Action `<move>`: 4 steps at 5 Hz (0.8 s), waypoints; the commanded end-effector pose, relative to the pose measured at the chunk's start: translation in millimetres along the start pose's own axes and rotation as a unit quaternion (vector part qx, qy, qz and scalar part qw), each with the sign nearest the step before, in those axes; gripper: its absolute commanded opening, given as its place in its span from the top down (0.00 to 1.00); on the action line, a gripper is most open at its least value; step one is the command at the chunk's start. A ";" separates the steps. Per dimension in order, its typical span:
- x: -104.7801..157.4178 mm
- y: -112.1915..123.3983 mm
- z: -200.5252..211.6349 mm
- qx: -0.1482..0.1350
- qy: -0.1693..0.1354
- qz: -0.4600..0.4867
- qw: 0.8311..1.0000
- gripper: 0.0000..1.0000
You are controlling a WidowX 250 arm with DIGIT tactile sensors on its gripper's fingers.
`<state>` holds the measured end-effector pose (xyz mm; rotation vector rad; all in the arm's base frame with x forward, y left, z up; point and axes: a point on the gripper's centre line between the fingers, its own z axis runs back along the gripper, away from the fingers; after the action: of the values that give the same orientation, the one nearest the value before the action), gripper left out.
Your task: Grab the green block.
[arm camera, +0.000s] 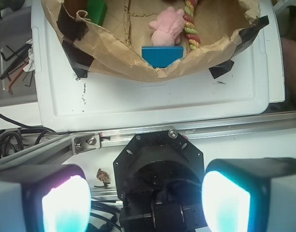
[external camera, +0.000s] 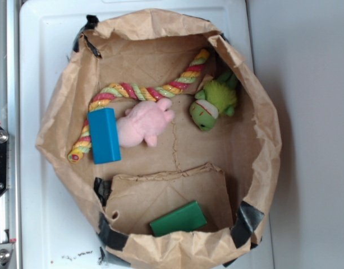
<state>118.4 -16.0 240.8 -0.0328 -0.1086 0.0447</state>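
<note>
The green block (external camera: 178,219) lies flat on a folded paper flap at the front of the brown paper bag (external camera: 59,123), close to the bag's near wall. In the wrist view the green block (arm camera: 96,10) shows at the top left, partly cut off by the frame edge. My gripper (arm camera: 146,203) is open, its two glowing pads (arm camera: 65,205) wide apart with nothing between them. It hangs over the robot's black base, well outside the bag. The gripper does not show in the exterior view.
Inside the bag lie a blue block (external camera: 104,135), a pink plush toy (external camera: 143,123), a lime-green plush toy (external camera: 212,103) and a multicoloured rope (external camera: 143,91). The bag sits on a white tray (arm camera: 152,99). Black tape patches (external camera: 247,218) hold the bag's rim. Allen keys (arm camera: 15,60) lie in front of the tray.
</note>
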 end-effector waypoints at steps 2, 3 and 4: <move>26.7 -2.6 -2.4 0.003 -0.015 0.026 1.000 0.00; 58.6 -0.9 -9.9 -0.004 -0.051 0.052 0.997 0.00; 90.4 6.0 -17.1 -0.005 -0.064 0.086 0.994 0.00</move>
<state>208.1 -8.9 218.5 -0.0343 -0.1876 0.2066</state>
